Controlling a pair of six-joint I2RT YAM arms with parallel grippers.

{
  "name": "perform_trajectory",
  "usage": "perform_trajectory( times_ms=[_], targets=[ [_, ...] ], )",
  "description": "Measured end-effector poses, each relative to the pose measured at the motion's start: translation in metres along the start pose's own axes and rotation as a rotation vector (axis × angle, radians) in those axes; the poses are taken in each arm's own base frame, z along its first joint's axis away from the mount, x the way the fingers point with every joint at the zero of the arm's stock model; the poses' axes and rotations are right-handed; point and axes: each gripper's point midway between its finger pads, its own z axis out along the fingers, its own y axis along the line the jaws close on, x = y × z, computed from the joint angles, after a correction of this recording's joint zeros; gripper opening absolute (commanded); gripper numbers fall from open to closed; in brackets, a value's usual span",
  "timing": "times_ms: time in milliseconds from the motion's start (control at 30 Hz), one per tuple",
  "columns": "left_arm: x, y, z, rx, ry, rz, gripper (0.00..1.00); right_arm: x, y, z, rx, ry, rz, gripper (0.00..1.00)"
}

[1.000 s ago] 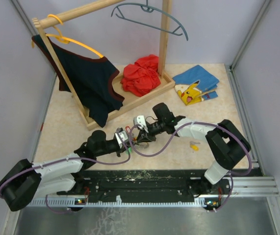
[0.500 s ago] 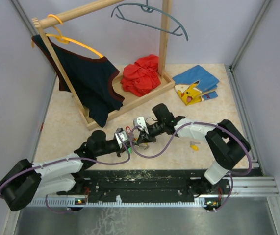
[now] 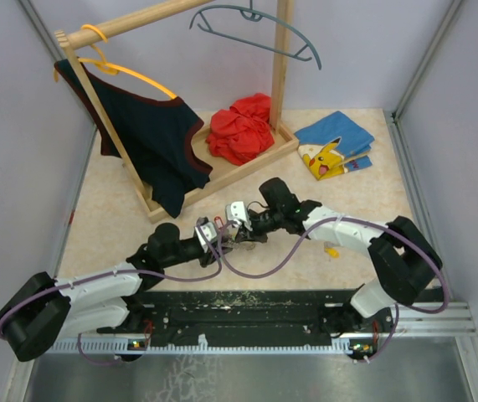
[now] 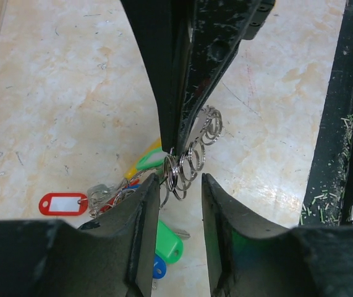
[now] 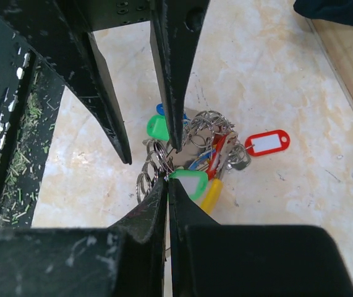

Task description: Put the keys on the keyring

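Observation:
The keys [image 3: 240, 238] lie in a bunch on the table between my two grippers, with green [image 5: 188, 183], red [image 5: 266, 142], yellow [image 5: 211, 195] and blue [image 4: 157, 266] tags. Silvery rings of the keyring [image 4: 188, 164] fan out at the bunch's edge. My right gripper [image 5: 167, 180] is shut, pinching one of these rings at its tips; in the left wrist view it comes down from the top. My left gripper [image 4: 180, 185] is open, its fingertips either side of the lowest rings, with a green-tagged key [image 4: 167, 241] on the table below the gap.
A wooden clothes rack [image 3: 222, 172] stands behind, with a dark garment [image 3: 151, 138] on an orange hanger, a grey hanger [image 3: 255, 33] and a red cloth [image 3: 240, 130]. A blue and yellow cloth [image 3: 335, 144] lies at the back right. A small yellow piece [image 3: 331, 249] lies right of the bunch.
My left gripper has opened. My right gripper has closed fully on the ring, and its elbow has shifted slightly right and toward the front.

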Motion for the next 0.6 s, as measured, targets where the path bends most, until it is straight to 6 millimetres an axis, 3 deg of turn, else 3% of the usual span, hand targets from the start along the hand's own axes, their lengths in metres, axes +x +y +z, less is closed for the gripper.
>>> perform_trajectory(
  times_ms=[367,600],
  targets=[
    [-0.003,0.007,-0.009,-0.071,-0.029,-0.044,0.46,0.005,0.009,0.005,0.079,0.155,-0.069,0.00],
    [-0.003,0.005,-0.027,-0.125,-0.111,-0.114,0.41,-0.004,0.005,0.012,0.127,0.167,-0.131,0.00]
  ],
)
